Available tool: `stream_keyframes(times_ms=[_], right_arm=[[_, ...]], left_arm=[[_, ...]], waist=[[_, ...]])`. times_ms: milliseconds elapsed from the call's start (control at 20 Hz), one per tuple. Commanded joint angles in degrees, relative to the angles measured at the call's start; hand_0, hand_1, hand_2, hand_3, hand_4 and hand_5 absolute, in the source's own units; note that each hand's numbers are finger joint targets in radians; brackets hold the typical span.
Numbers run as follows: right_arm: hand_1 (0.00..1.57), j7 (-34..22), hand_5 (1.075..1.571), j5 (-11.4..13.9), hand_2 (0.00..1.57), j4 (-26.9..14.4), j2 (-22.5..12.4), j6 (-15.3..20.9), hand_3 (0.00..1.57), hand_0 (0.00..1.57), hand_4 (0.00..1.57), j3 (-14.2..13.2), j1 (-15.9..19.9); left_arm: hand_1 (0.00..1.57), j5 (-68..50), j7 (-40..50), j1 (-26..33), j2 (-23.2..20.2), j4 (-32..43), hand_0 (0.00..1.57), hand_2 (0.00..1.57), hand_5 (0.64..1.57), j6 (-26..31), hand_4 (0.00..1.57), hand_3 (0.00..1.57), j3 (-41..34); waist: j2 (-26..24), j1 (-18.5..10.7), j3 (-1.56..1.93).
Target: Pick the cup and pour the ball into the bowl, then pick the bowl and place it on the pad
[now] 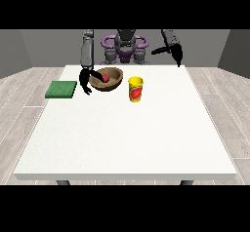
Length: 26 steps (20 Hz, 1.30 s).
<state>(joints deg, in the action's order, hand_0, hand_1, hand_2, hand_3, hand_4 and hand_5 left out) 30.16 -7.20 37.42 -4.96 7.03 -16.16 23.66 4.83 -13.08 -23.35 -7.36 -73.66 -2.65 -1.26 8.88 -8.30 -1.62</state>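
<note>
A brown bowl (113, 82) sits on the white table (127, 133) towards the back left, with a red ball (105, 78) inside it. The hand at the view's left (87, 81) hangs at the bowl's left rim, its fingers curving down and round that rim beside the ball. A yellow cup (135, 89) with a red mark stands upright just right of the bowl, with nothing touching it. The green pad (61, 89) lies flat at the table's left edge. The hand at the view's right (176, 53) is raised above the table's back edge, far from everything.
The robot's torso (125, 48) stands behind the table's back edge. The wide front half of the table lies between the objects and the camera. Wooden floor surrounds the table.
</note>
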Motion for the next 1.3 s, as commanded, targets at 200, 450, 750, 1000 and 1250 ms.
stream_keyframes(times_ms=[200, 450, 750, 1000, 1250], right_arm=[[1.57, -10.25, 1.563, 13.99, 1.57, -4.71, -4.45, 18.96, 1.49, 1.57, 0.93, 6.60, -3.92], [1.57, -23.34, 1.567, 17.58, 1.57, -1.45, -0.17, 23.40, 1.05, 1.57, 0.86, 11.46, -1.53], [1.57, -44.64, 1.565, 19.48, 1.57, 3.64, -5.30, 13.51, 0.89, 1.57, 0.81, 16.04, 4.05], [1.57, -51.41, 1.570, 16.52, 1.57, 8.61, -9.53, 8.18, 0.77, 1.57, 0.79, 13.22, 7.17], [1.57, -48.54, 1.570, 13.96, 1.57, 9.88, -15.85, 6.28, 0.77, 1.57, 0.79, 7.30, 9.24]], left_arm=[[0.00, -0.14, 0.52, -1.08, 0.41, -0.17, 0.00, 0.00, 1.515, 1.18, 0.71, 0.00, 1.01], [0.00, -2.23, -1.76, 2.09, -1.33, 5.29, 0.00, 0.00, 1.423, 2.34, 0.96, 0.00, -2.61], [0.00, -2.47, 0.87, 8.79, -2.25, 11.62, 0.00, 0.00, 1.411, 0.48, 1.00, 0.00, -5.66], [0.00, -3.79, 0.34, 8.49, -3.79, 10.94, 0.00, 0.00, 1.410, 2.52, 1.00, 0.00, -6.71], [0.00, -4.27, -2.28, 7.56, -2.53, 7.41, 0.00, 0.00, 1.431, 3.78, 1.02, 0.00, -5.50]], waist=[[0.70, -3.12, 1.33], [-6.72, 0.15, 1.36], [-19.91, 9.03, 1.51], [-18.53, 10.28, 1.60], [-10.64, 5.62, 1.63]])
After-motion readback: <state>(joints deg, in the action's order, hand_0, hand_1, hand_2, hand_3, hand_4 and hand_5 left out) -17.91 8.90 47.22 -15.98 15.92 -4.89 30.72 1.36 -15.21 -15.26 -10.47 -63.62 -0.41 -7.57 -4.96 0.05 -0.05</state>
